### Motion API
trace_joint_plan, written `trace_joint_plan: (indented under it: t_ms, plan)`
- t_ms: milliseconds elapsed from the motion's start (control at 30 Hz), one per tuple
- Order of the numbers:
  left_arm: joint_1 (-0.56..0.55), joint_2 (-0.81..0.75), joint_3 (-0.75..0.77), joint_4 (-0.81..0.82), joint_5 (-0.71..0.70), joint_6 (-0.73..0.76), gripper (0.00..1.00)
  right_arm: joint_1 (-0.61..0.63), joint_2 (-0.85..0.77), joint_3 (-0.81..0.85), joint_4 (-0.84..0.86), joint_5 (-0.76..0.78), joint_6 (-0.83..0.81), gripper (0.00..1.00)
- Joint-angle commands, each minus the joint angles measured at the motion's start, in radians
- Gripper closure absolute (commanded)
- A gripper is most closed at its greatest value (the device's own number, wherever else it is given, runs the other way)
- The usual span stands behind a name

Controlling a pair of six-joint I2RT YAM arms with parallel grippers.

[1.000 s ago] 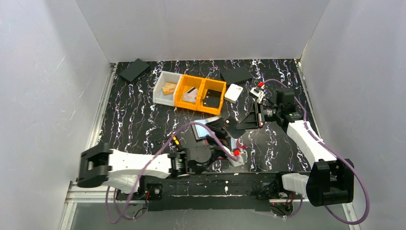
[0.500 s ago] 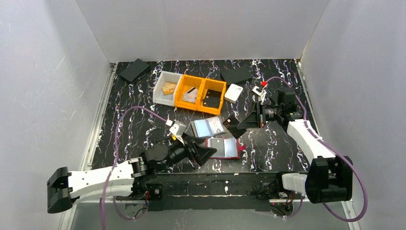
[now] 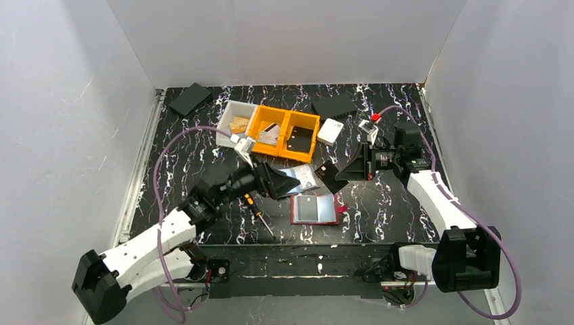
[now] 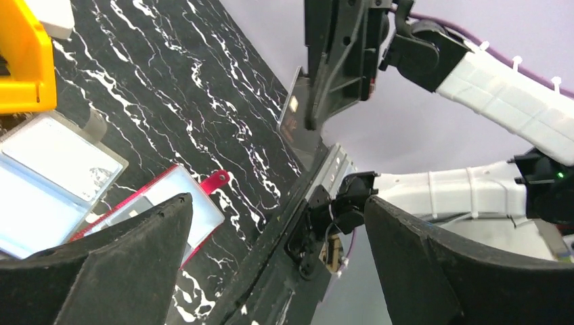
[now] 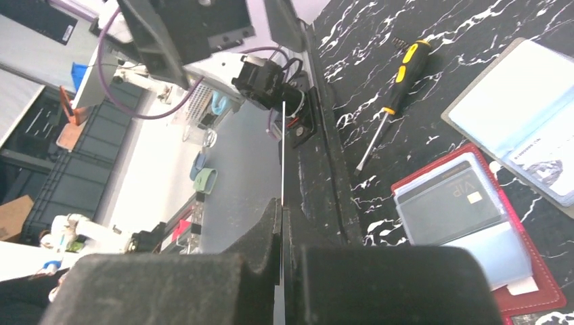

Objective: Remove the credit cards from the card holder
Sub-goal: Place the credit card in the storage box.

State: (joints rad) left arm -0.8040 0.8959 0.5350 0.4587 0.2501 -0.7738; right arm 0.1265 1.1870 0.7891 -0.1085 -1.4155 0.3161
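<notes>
A red card holder point(image 3: 315, 209) lies open on the table's near middle, with a grey card point(image 5: 450, 203) in its clear pocket. Beside it, farther back, lies a light blue open holder point(image 3: 302, 177) with pale cards inside point(image 5: 535, 115). My right gripper point(image 3: 340, 176) is shut on a thin dark credit card point(image 3: 329, 179) and holds it upright above the table, right of both holders. That card is edge-on point(image 5: 282, 149) in the right wrist view. My left gripper point(image 3: 288, 184) hangs open and empty over the blue holder's left part, its fingers point(image 4: 135, 257) spread wide.
A yellow-handled screwdriver point(image 3: 258, 212) lies left of the red holder. A white bin point(image 3: 235, 125) and two orange bins point(image 3: 284, 133) stand at the back, with a small white box point(image 3: 329, 131) to their right. Black flat pieces point(image 3: 189, 99) lie in the back corners.
My left arm swung up from the near edge to the middle, open gripper now over the blue holder, uncovering the screwdriver. The right gripper barely moved, still holding its card.
</notes>
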Motion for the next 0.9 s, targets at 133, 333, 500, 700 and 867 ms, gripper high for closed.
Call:
trace_joint_plan:
  t_ms: [133, 333, 500, 700, 867]
  plan:
    - [0.201, 0.162, 0.467, -0.737, 0.449, 0.521, 0.03, 0.094, 0.221, 0.447, -0.891, 0.371, -0.906, 0.99]
    - [0.219, 0.318, 0.638, -0.91, 0.512, 0.761, 0.02, 0.213, 0.297, 0.621, -1.062, 0.65, -1.127, 0.99]
    - [0.225, 0.22, 0.549, -0.825, 0.379, 0.757, 0.02, 0.335, 0.252, 0.626, -0.848, 0.886, -1.147, 0.99]
    - [0.263, 0.026, 0.39, -0.898, 0.174, 0.752, 0.02, 0.433, 0.506, 0.885, -0.805, 0.992, -1.139, 0.99]
    - [0.27, -0.138, 0.28, -0.944, 0.038, 0.769, 0.02, 0.472, 0.7, 1.086, -0.763, 1.098, -1.068, 0.99]
